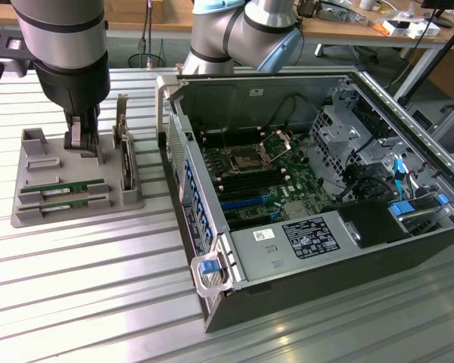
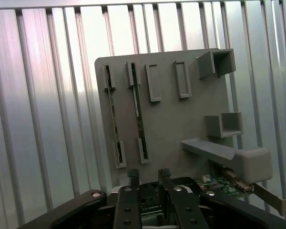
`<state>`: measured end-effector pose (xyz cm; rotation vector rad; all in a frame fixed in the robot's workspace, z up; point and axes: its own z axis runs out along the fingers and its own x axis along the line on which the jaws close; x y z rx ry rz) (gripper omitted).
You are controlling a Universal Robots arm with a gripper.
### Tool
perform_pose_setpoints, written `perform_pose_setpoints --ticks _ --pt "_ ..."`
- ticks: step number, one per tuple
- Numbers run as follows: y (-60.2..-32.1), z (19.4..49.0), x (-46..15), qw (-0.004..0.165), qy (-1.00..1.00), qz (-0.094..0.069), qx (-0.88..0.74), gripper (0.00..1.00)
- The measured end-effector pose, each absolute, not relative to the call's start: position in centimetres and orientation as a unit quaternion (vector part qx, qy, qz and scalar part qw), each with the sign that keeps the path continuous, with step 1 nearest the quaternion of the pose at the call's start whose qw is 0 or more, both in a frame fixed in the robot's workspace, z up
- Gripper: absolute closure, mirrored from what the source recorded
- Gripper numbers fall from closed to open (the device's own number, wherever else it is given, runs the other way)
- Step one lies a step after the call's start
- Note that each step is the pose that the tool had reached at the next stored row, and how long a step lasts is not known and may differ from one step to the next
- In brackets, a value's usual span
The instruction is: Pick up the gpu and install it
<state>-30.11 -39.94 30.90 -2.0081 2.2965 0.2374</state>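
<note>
The gpu (image 2: 138,112), an upright card with a metal bracket, is seated in a slot of the gray fixture (image 2: 181,119), beside the hand (image 2: 148,174) and untouched, with two green sticks (image 2: 112,114) alongside. The hand is partly open and empty. A grip centred along the card, square across its thin edge, is probably safest. The card's green board (image 2: 219,183) beside the hand is largely hidden.

Open room over ribbed table (image 1: 83,287) before gray tray (image 1: 76,212), upright card (image 1: 126,166) just beside gripper (image 1: 83,147), case wall (image 1: 181,170) near
</note>
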Motion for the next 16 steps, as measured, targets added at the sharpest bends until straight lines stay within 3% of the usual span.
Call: perform_pose_setpoints --ticks 16 --pt "-39.96 30.45 -30.19 0.045 0.749 0.082 -0.655 0.7"
